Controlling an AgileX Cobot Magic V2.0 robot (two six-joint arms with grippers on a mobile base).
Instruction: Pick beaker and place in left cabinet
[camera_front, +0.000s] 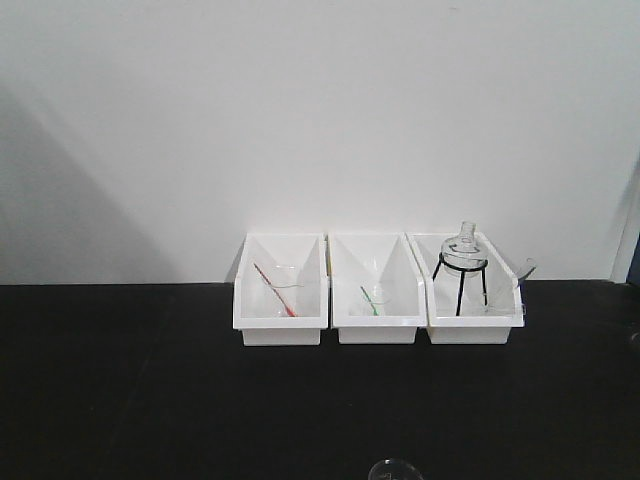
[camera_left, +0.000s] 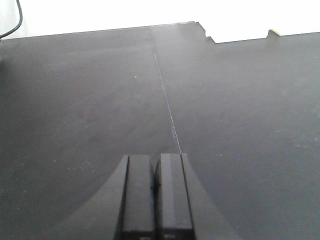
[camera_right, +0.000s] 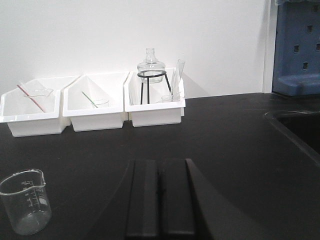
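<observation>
Only the rim of the beaker (camera_front: 395, 470) is caught in the front view, chopped off by the bottom edge. It's seen properly from the right wrist camera: stood upright on the near part of the black tabletop (camera_front: 150, 400), left of the right gripper (camera_right: 160, 164) and well apart from it, touched by nothing. Graduation marks are visible, but the numbers can't be read.

The right gripper is seen closed finger against finger, nothing held. Same for the left gripper (camera_left: 155, 165): pads brought together with just a thin dark line between them, nothing gripped, bare tabletop and a thin seam (camera_left: 165, 100) ahead of it. A cable (camera_left: 15, 20) is clipped by that view's top left corner.

Three white bins (camera_front: 375, 325) are lined up side by side against the wall (camera_front: 320, 100). The glass in the left and middle ones is mostly washed out; only a red rod (camera_front: 275, 290) and a green rod (camera_front: 369, 301) are picked out clearly. A flask (camera_front: 464, 243) on a black tripod (camera_front: 459, 290) is stood in the right bin, with a test tube (camera_right: 178, 75) leaned beside it.

Far right, a slotted blue panel (camera_right: 297, 45) is cut off by the frame, and a dark recess (camera_right: 305, 130) is only partly shown. Between beaker and bins, a wide stretch of bare tabletop is left open.
</observation>
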